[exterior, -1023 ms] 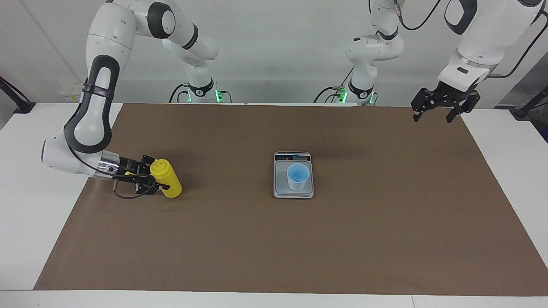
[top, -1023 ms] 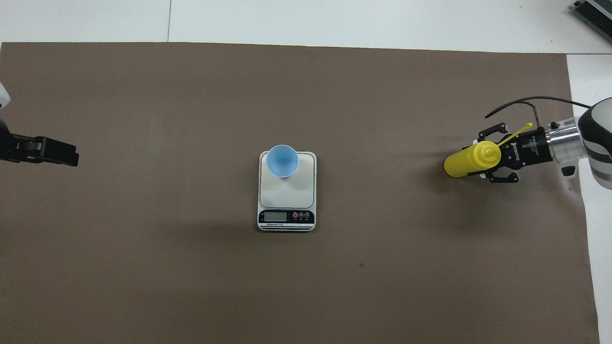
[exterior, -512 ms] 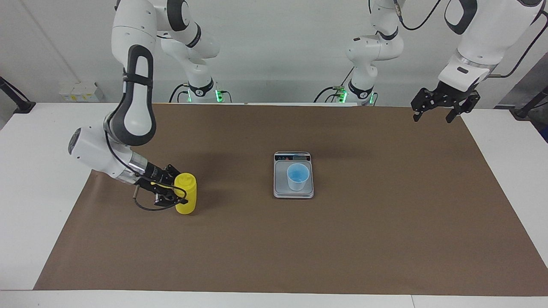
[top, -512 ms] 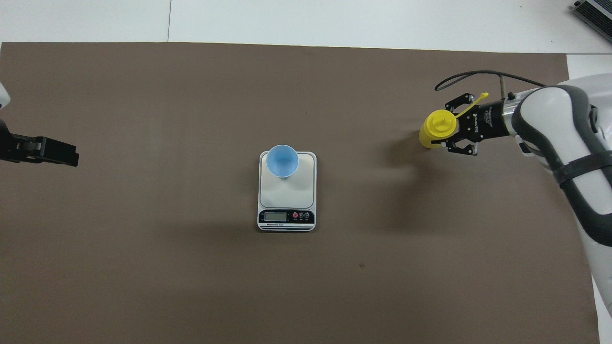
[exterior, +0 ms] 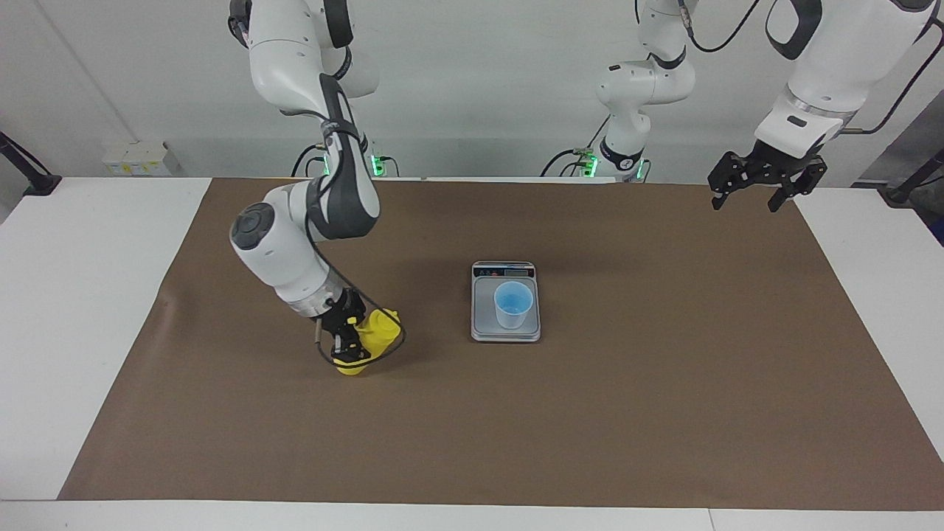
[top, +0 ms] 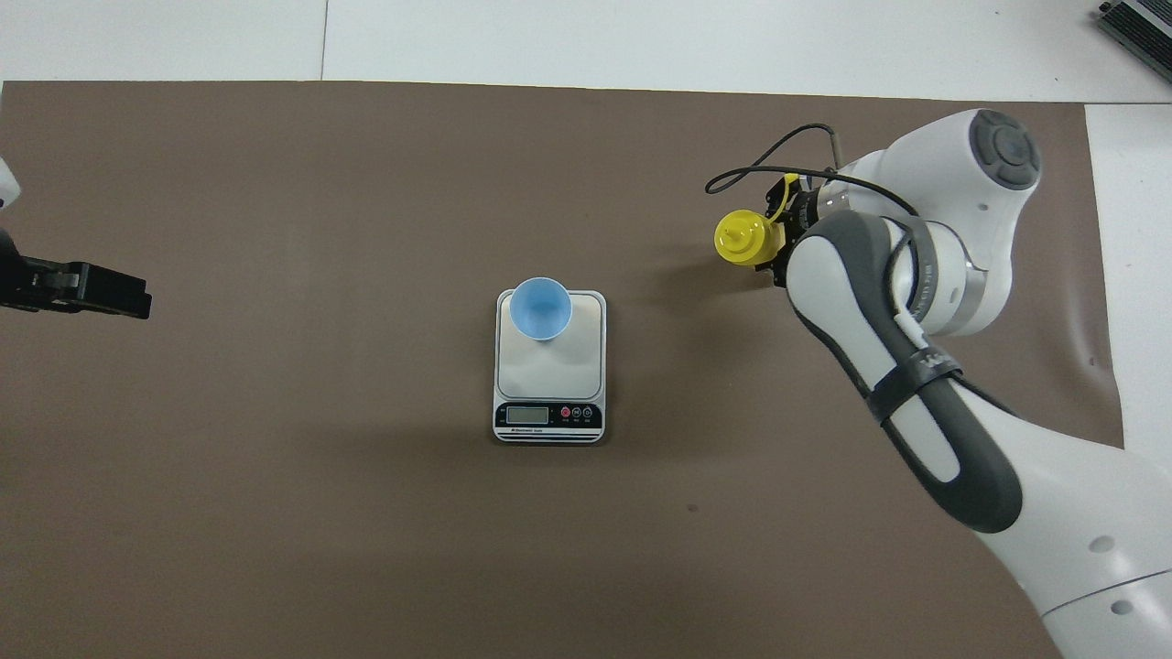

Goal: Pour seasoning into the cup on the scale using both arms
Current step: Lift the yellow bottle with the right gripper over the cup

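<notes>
Clamping the yellow squeeze bottle (exterior: 372, 333) over the brown mat (exterior: 664, 413), the right gripper (exterior: 350, 341) hangs beside the scale (exterior: 505, 332) bearing the blue cup (exterior: 513, 304), while the left gripper (exterior: 763, 184) waits, fingers apart.

Cup (exterior: 513, 304) on scale (exterior: 506, 330).

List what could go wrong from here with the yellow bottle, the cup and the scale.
1. The right gripper holds the seasoning bottle tilted, nozzle toward the cup; if the nozzle is uncapped, seasoning could spill on the brown mat before it gets there.
2. The cup looks light and stands free on the scale; a low pass by the bottle could tip it.
3. The left gripper waits over the mat's side edge, steadying nothing.
</notes>
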